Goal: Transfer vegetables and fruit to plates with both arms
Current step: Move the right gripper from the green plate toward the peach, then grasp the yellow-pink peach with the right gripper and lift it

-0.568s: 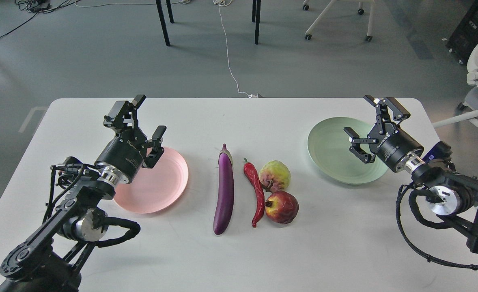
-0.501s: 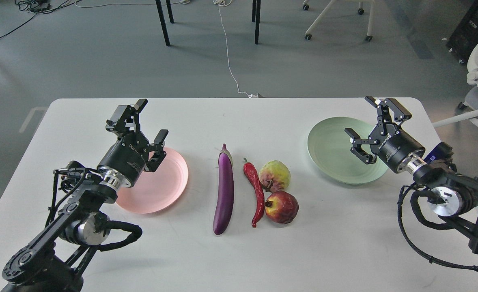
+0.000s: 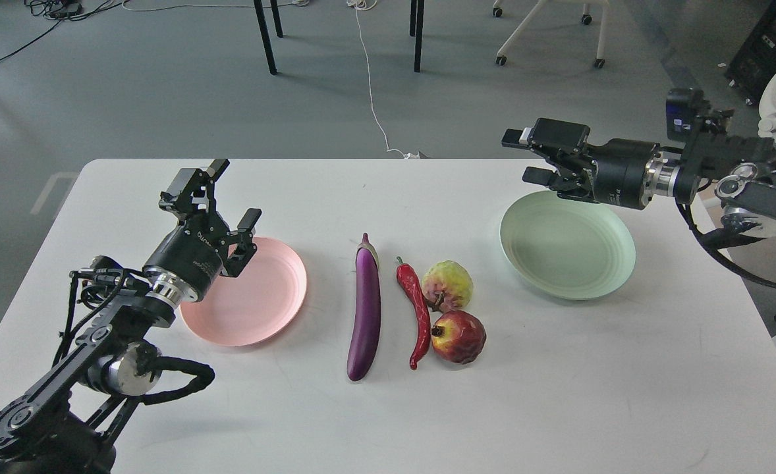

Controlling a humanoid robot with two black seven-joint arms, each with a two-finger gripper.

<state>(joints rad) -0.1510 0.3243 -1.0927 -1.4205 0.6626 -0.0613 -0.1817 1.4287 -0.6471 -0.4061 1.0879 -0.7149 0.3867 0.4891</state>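
4 pieces of produce are lying mid-table, between both sets of fingers and touched by neither: eggplant (image 3: 365, 307), chili (image 3: 415, 304), yellow-green fruit (image 3: 448, 284), red fruit (image 3: 458, 337). Left gripper (image 3: 224, 191) is hovering wide open and empty, the pink plate (image 3: 256, 299) sitting just below and right of its fingers. Right gripper (image 3: 526, 157) is pointing left, parted and empty, the green plate (image 3: 569, 247) lying below it on the white table (image 3: 559, 395).
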